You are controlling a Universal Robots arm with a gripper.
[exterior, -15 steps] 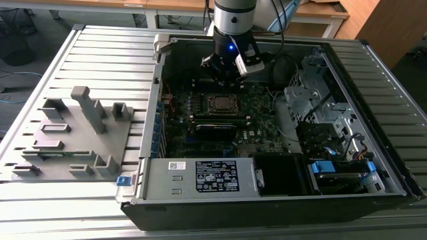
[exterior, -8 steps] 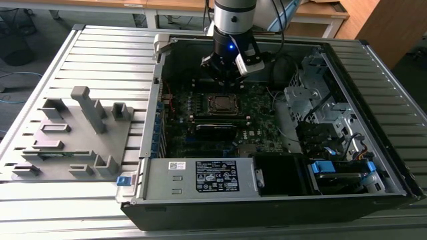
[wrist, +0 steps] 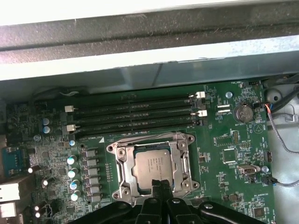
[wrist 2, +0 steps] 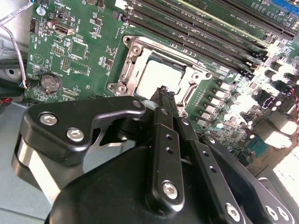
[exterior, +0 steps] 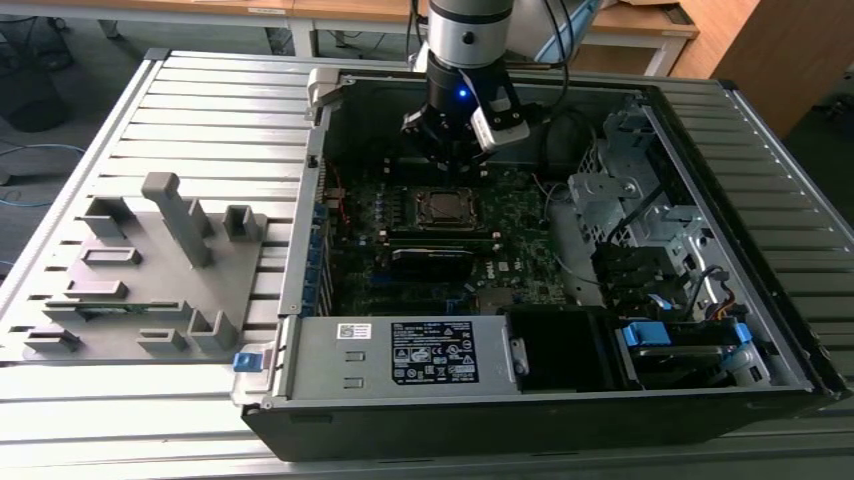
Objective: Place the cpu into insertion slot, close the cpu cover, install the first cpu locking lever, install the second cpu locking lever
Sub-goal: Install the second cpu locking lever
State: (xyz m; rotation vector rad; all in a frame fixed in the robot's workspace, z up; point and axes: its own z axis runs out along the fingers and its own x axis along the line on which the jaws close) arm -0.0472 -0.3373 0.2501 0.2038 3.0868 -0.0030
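Gripper (wrist: 161, 186): black fingers pinched together, nothing between them; tips sat at the socket edge, just over the cover rim, seen in both wrist views.
Cpu (wrist: 154, 167): grey lid, lay flat and square inside the slot; looked seated.
Slot (exterior: 441, 206): mid-board in the open case, directly under the arm in the exterior view.
Cover (wrist: 123, 164): silver frame, appeared down around the cpu, chip showing thru the cut-out.
Levers: couldn't pick them out w/ certainty; latched or not, can't tell.
Memory slots (wrist: 135, 114): long black rows just beside the socket, apart from the fingertips.
Step, my guess: pressing at cover/lever edge.
Doing it well: keep tips on metal rim, not on chip or nearby caps; push straight, gently; no sideways drag.
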